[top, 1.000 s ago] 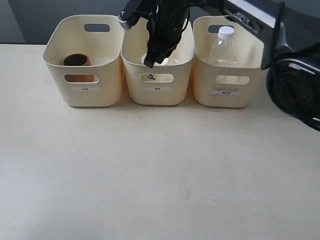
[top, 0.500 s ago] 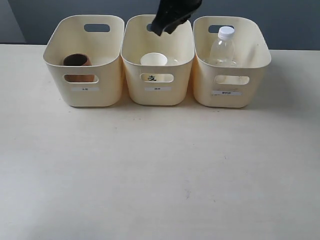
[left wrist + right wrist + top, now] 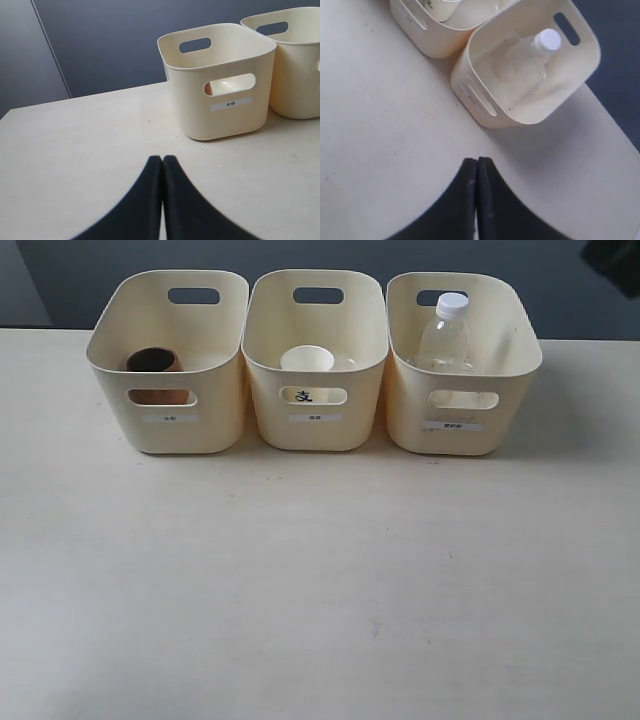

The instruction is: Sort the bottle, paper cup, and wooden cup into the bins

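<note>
Three cream bins stand in a row at the back of the table. The wooden cup [image 3: 153, 361] sits in the left bin [image 3: 170, 430], the white paper cup [image 3: 307, 359] in the middle bin [image 3: 315, 432], and the clear bottle [image 3: 446, 332] with its white cap in the right bin [image 3: 452, 438]. In the left wrist view my left gripper [image 3: 162, 159] is shut and empty, low over the table short of the left bin [image 3: 225, 120]. My right gripper [image 3: 477, 161] is shut and empty, high above the table near the right bin [image 3: 485, 112], with the bottle [image 3: 527, 55] visible inside.
A dark piece of the right arm [image 3: 615, 260] shows at the top right corner of the exterior view. The pale tabletop [image 3: 320, 580] stretches bare in front of the bins. A dark wall [image 3: 110, 45] stands behind the table.
The right arm has lifted out of the middle bin and pulled away to the upper right, leaving the paper cup standing in that bin.
</note>
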Available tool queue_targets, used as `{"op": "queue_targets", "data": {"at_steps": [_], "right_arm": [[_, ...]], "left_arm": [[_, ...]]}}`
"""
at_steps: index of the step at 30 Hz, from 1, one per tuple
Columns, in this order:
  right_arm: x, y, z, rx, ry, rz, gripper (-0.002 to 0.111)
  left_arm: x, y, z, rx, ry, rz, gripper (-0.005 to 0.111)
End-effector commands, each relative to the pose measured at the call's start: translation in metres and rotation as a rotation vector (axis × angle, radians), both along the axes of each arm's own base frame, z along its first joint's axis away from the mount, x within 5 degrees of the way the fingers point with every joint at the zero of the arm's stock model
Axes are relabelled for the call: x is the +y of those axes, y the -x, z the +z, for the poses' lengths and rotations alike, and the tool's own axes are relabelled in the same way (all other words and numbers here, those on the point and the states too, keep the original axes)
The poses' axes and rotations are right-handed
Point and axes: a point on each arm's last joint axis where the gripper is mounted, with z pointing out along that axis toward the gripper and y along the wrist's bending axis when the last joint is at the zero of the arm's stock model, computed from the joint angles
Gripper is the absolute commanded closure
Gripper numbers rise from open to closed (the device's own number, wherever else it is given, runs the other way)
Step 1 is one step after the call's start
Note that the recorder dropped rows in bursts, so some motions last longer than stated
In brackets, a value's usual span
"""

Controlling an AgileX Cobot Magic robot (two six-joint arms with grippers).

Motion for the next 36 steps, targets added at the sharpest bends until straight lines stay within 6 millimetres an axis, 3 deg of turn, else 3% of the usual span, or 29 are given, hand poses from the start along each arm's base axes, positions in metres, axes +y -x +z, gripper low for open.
{"op": "queue_targets", "data": {"at_steps": [1,9,15,23,31,36], "right_arm": [[-0.020,0.051,0.027,-0.141,-0.115,-0.073,0.109],[-0.046,0.127,0.057,-0.317,-0.242,-0.112,0.109],[-0.062,0.172,0.066,-0.438,-0.292,-0.104,0.109],[-0.075,0.210,0.069,-0.536,-0.332,-0.097,0.109],[-0.081,0.227,0.068,-0.582,-0.348,-0.109,0.109],[-0.082,0.246,0.069,-0.645,-0.554,-0.318,0.109]], "left_arm": [[0.000,0.000,0.000,-0.002,0.006,-0.004,0.107],[0.000,0.000,0.000,-0.002,0.006,-0.004,0.107],[0.000,0.000,0.000,-0.002,0.006,-0.004,0.107],[0.000,0.000,0.000,-0.002,0.006,-0.004,0.107],[0.000,0.000,0.000,-0.002,0.006,-0.004,0.107],[0.000,0.000,0.000,-0.002,0.006,-0.004,0.107]]}}
